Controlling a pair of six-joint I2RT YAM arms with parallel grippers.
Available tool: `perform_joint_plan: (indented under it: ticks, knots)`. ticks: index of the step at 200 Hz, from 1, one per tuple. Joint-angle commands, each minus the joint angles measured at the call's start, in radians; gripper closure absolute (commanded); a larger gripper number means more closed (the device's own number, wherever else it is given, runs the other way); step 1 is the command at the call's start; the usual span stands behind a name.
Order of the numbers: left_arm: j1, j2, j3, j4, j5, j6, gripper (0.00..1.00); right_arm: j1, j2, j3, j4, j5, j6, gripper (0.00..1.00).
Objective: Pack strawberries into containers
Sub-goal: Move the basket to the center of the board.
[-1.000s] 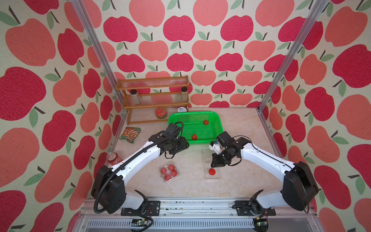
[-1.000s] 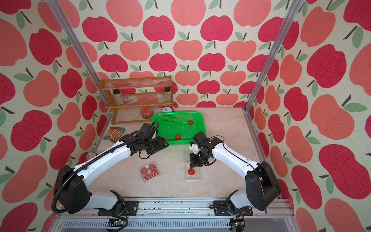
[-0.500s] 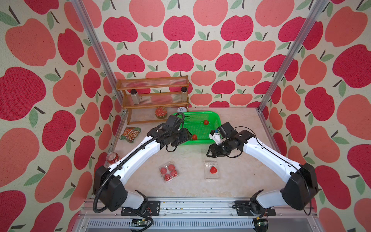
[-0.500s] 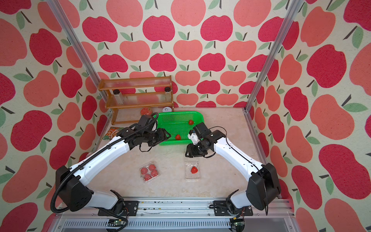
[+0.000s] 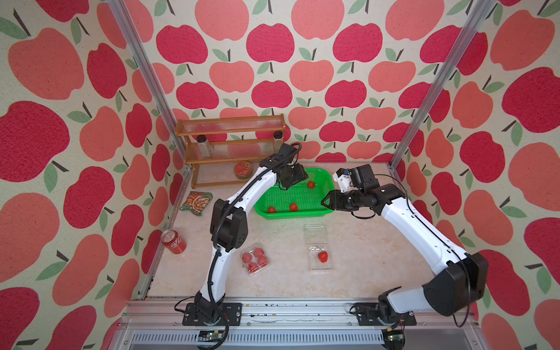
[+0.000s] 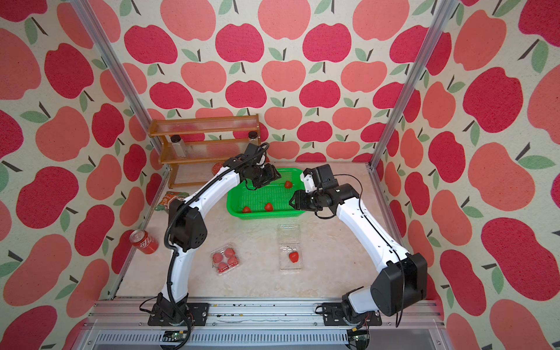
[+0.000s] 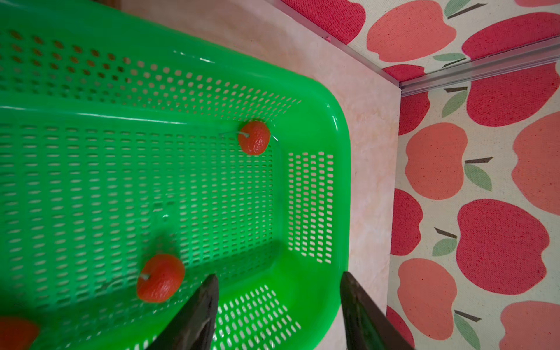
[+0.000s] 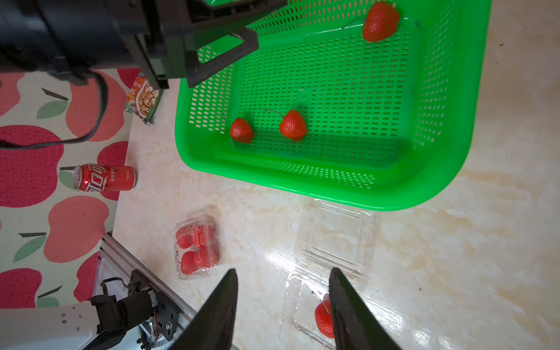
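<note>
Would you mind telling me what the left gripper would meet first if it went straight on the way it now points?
Most likely the green basket: the left gripper aims at its perforated floor by the end wall. The nearest strawberry lies just beside that line, though depth is unclear.

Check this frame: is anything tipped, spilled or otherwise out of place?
The red aluminium soda can stands upright near the table edge; nothing has visibly spilled. No small red strawberries lie loose outside the green perforated basket or clear plastic clamshell boxes.
</note>
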Motion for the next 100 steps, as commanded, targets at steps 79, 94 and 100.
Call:
perform_joint_plan:
  ticks: [79,94,100]
  knots:
    - [0.088,0.309,0.286,-0.083,0.08,0.035,0.45,-0.094,0.004,-0.073,0.074,-0.152,0.045,0.52]
    - [0.088,0.327,0.311,-0.085,0.081,0.056,0.45,-0.098,0.021,-0.076,0.076,-0.158,0.043,0.52]
    - [0.088,0.334,0.316,-0.08,0.085,0.063,0.45,-0.099,0.028,-0.078,0.079,-0.158,0.045,0.52]
